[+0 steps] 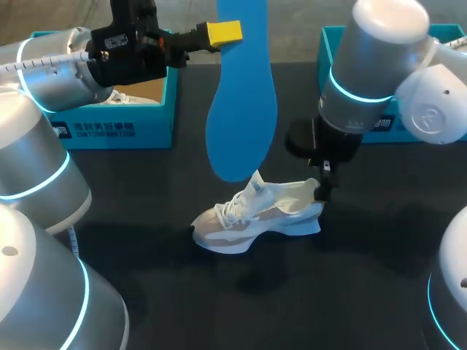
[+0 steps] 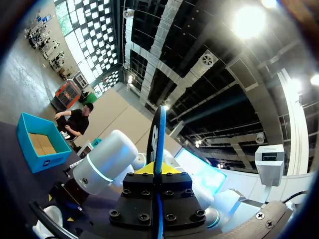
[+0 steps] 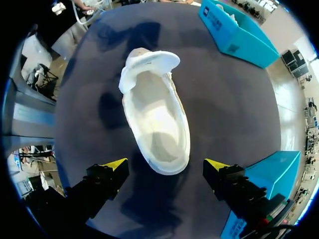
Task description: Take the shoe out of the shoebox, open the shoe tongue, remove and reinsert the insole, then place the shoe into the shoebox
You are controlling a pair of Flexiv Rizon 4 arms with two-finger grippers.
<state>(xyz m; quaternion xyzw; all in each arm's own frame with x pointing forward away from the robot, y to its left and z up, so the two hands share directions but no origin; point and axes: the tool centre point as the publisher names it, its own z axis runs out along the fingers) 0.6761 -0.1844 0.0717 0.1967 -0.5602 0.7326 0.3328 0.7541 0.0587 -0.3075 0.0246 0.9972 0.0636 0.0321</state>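
Shoe [image 1: 255,215] is out of the box, standing on its sole mid-desk [image 1: 379,292]. In the head view its toe points to 8 o'clock and its heel to 3 o'clock. The tongue looks pulled open. The right wrist view shows the inside of the shoe [image 3: 155,119] bare, no insole in it.

Insole [image 1: 241,109], blue, hangs upright at 12 o'clock above the shoe. Its lower end is high above the laces, and does not touch them. The left jaws are clamped on its side edge; the left wrist view shows it edge-on [image 2: 158,139] between them.

The right jaws are wide open over the heel, one tip [image 3: 114,165] on each side, holding nothing.

Left box [image 1: 117,120] is at 10 o'clock of the shoe, right box [image 1: 330,45] at 2 o'clock.

My read of what's done: take-out, tongue opening, insole removal. Left to do: reinsert the insole and put the shoe back in the box. Roughly halfway.
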